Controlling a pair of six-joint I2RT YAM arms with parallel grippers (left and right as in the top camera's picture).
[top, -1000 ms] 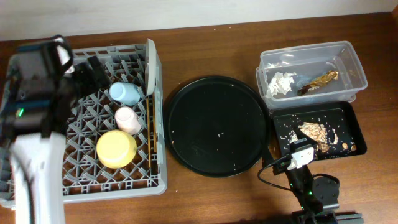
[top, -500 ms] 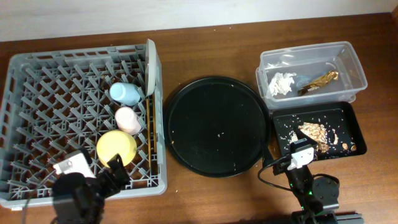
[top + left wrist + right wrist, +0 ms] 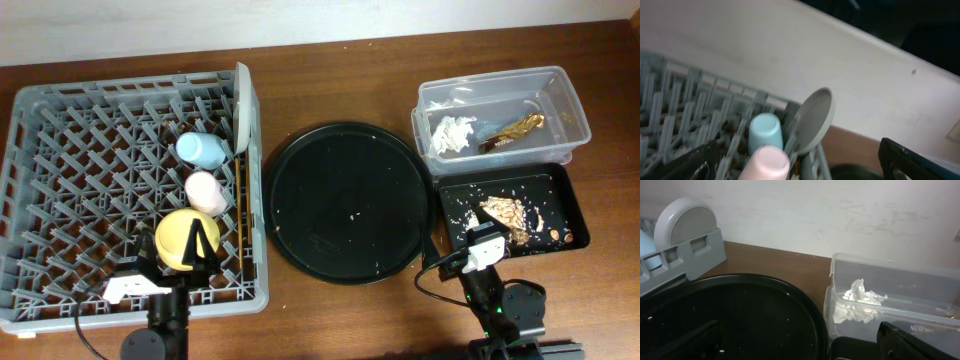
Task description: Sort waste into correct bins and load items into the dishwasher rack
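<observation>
Plate: lower edge hidden by rack, smooth round disc.
Left fingers: cut off, spread, empty.
Right fingers: spread, empty.

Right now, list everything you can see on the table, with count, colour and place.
dishwasher rack: one, grey, table's left side.
light-blue cup: one, light blue, in the rack.
pink cup: one, pink, in the rack.
yellow bowl: one, yellow, in the rack.
plate: one, pale grey-white, on edge at the rack's right side.
round tray: one, black, table centre.
plastic tub: one, clear, far right.
napkin: one, white, in the tub.
wrapper: one, brown-gold, in the tub.
rectangular tray: one, black, beside the tub.
food scraps: loose, beige, in the rectangular tray.
left gripper: one, black, open, over the rack.
right gripper: one, black, open, near the rectangular tray.
</observation>
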